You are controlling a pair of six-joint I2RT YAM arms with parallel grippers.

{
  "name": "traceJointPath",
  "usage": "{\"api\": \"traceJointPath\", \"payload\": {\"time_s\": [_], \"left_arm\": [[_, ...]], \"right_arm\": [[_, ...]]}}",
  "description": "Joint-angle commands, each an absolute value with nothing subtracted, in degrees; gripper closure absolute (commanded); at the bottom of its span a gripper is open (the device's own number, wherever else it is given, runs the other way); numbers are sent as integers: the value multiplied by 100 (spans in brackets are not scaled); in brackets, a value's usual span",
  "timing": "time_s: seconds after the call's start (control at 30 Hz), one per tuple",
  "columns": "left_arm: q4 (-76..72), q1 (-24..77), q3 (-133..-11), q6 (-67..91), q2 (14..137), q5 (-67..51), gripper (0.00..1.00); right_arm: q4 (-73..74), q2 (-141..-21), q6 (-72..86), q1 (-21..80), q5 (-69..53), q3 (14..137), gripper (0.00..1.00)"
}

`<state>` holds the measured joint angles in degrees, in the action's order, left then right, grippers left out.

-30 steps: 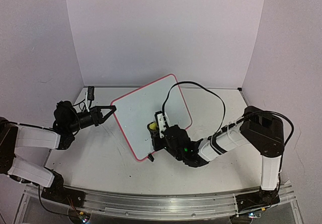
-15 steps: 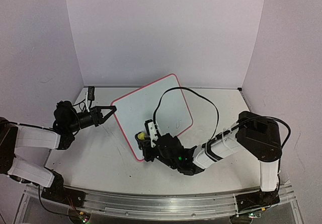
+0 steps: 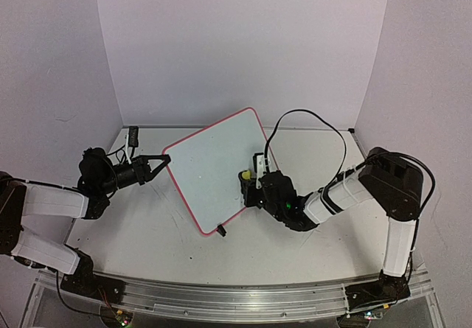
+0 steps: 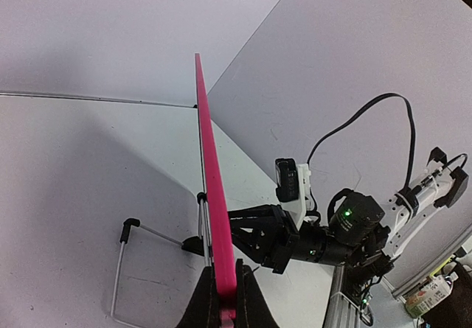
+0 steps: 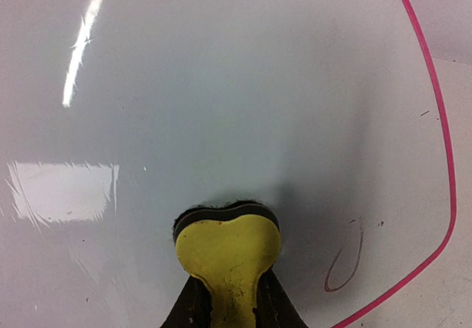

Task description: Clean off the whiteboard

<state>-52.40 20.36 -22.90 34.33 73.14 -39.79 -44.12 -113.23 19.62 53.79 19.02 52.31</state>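
Observation:
The whiteboard (image 3: 214,169), white with a thin red frame, stands tilted on the table. My left gripper (image 3: 164,158) is shut on its left edge; in the left wrist view the red frame (image 4: 212,188) runs edge-on between the jaws of that gripper (image 4: 225,298). My right gripper (image 3: 249,182) is shut on a yellow eraser (image 3: 245,175), whose dark felt face presses against the board's right half. In the right wrist view the eraser (image 5: 228,247) sits low on the board (image 5: 221,85), with a faint reddish loop mark (image 5: 345,265) to its right near the frame.
A small black object (image 3: 133,135) lies at the back right of the table. The board's black foot (image 3: 220,231) and wire stand (image 4: 122,269) rest on the table. The right arm's black cable (image 3: 310,118) loops above it. Walls close in the back and sides.
My right gripper swept the eraser down-left across the board, then back up to the right side. The left gripper and the board have stayed put.

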Motion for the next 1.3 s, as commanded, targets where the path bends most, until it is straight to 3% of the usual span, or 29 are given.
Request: {"api": "traceJointPath", "payload": {"time_s": [0.0,0.17,0.57,1.27], "left_arm": [[-5226,2197,-2376,3120,7291,-4711,100],[-5223,2197,-2386,3120,7306,-4719,100],[-5224,2197,-2389,3120,7309,-4729,100],[-5225,2198,-2390,3128,7295,-4757,100]], "right_arm": [[-4355,-11469,1956,5224,1884,5266,86],[-4540,-11430,1881,5529,1478,5259,86],[-5044,-11504,2119,6249,1956,4997,87],[-4244,-11271,2890,4532,1634,5190,86]]}}
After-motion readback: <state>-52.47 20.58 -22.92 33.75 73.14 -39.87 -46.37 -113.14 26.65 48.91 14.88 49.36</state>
